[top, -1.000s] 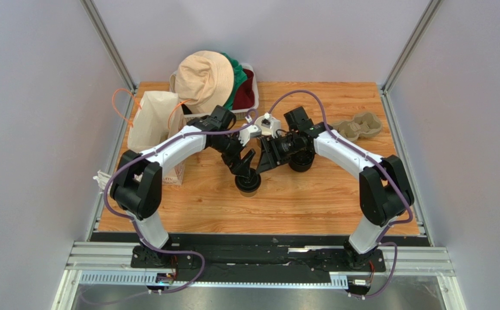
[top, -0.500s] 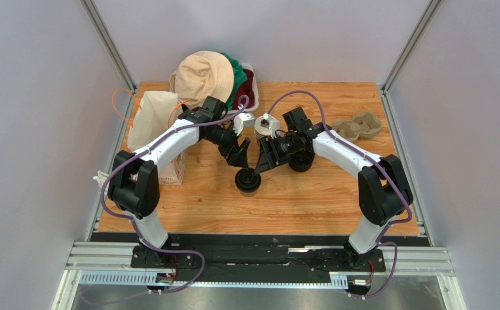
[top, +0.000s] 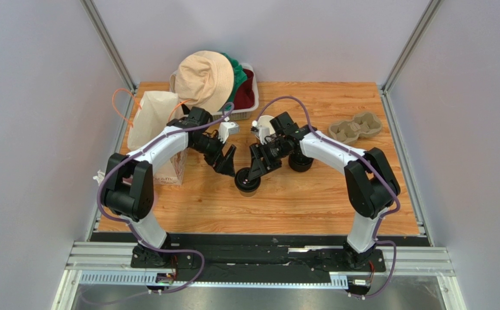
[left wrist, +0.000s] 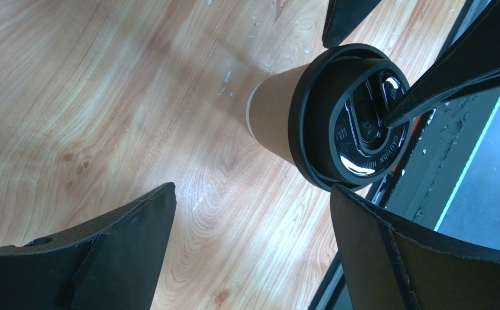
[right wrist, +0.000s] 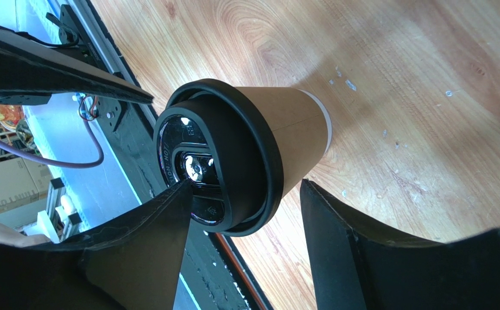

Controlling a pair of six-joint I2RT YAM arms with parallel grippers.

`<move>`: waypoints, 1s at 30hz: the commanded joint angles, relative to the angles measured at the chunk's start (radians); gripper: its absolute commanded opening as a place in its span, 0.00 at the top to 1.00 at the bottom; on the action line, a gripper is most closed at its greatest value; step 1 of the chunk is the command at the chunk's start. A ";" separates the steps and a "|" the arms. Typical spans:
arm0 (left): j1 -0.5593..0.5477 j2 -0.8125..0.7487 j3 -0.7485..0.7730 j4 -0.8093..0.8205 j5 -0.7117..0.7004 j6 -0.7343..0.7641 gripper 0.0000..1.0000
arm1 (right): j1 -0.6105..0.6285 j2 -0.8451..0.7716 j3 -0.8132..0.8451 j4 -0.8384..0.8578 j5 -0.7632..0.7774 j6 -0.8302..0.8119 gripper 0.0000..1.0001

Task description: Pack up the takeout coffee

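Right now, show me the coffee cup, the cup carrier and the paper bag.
coffee cup (left wrist: 272,119): left wrist view, brown side wall.
cup carrier (top: 356,126): top view, its middle.
paper bag (top: 150,123): top view, its side panel.

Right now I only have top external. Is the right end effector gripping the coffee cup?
Observer: No. Right wrist shows the right end effector open, with one fingertip over the black lid and the other beside the coffee cup wall.
Operator: Left end effector?
Observer: Left wrist shows the left end effector wide open, short of the cup, touching nothing.
Operator: Lid markings?
Observer: CAUTION HOT, readable in left wrist.
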 commanded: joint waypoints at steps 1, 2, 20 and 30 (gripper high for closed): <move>-0.002 -0.021 -0.017 0.052 0.039 0.019 0.03 | 0.004 0.006 0.046 0.022 0.009 0.012 0.35; -0.002 -0.015 -0.017 0.054 0.036 0.017 0.03 | 0.004 0.009 0.048 0.020 0.006 0.012 0.35; -0.002 0.036 -0.004 0.071 0.060 0.008 0.03 | 0.004 0.073 0.078 0.016 -0.020 0.026 0.57; -0.002 0.072 -0.004 0.061 0.076 0.017 0.06 | 0.002 0.069 0.068 0.014 0.006 0.012 0.65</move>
